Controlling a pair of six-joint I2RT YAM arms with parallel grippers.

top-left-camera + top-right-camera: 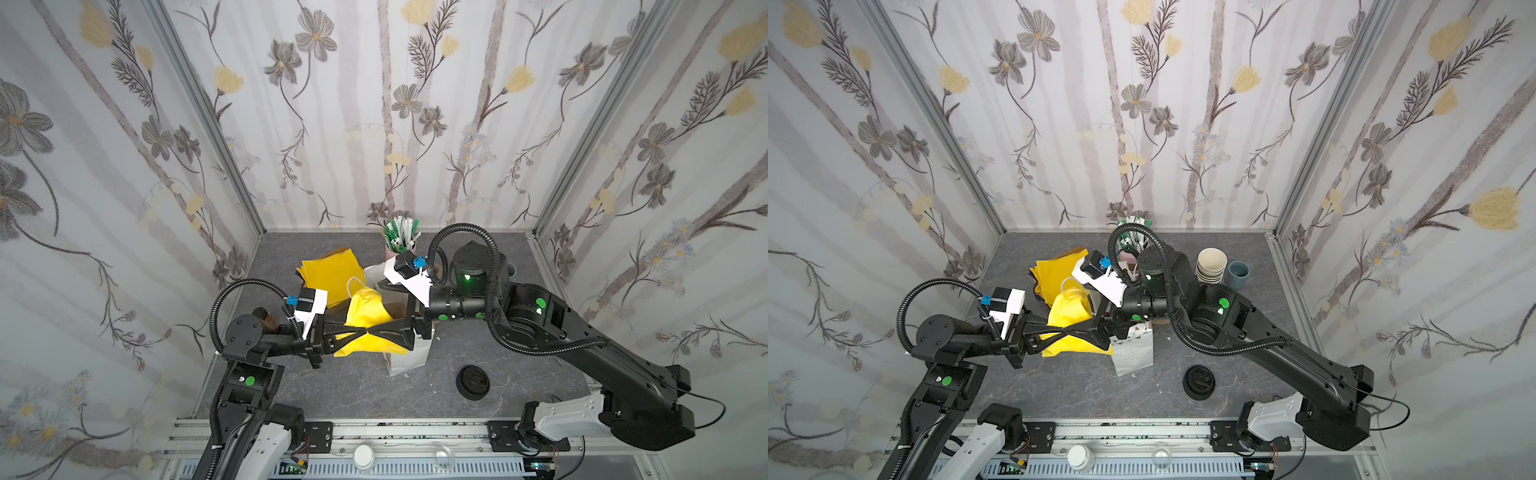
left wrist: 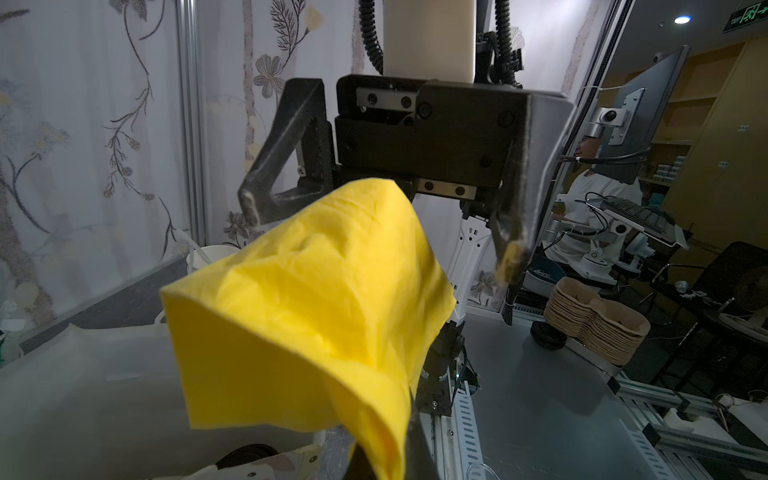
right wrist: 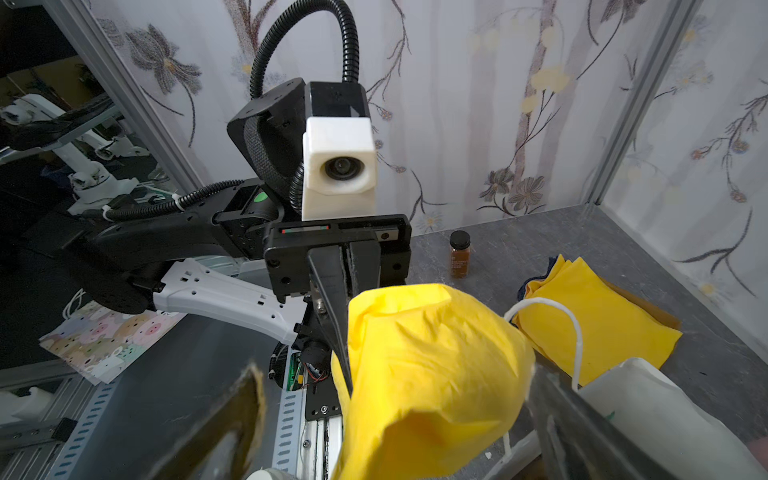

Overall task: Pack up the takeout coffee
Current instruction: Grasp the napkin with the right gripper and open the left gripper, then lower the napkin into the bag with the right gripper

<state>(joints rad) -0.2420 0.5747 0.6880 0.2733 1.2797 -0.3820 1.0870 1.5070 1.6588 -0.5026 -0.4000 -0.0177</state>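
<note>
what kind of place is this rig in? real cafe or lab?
Probably a lab robot cell staged as a coffee counter: aluminium-framed floral wall panels, a stack of lidless brown paper cups, and a stack of moulded pulp cup carriers.

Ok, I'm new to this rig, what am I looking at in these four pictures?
Two black robot arms work over a grey table. Two pictures look down from a camera pair overhead; the other two come from a camera on each arm's wrist. The left tool is shut on a yellow napkin, lifted off the table. The right tool faces it, jaws wide open, gripping nothing. On the table lie a napkin stack, a black lid pile, a cup of stirrers and stacked lidless cups.
</note>
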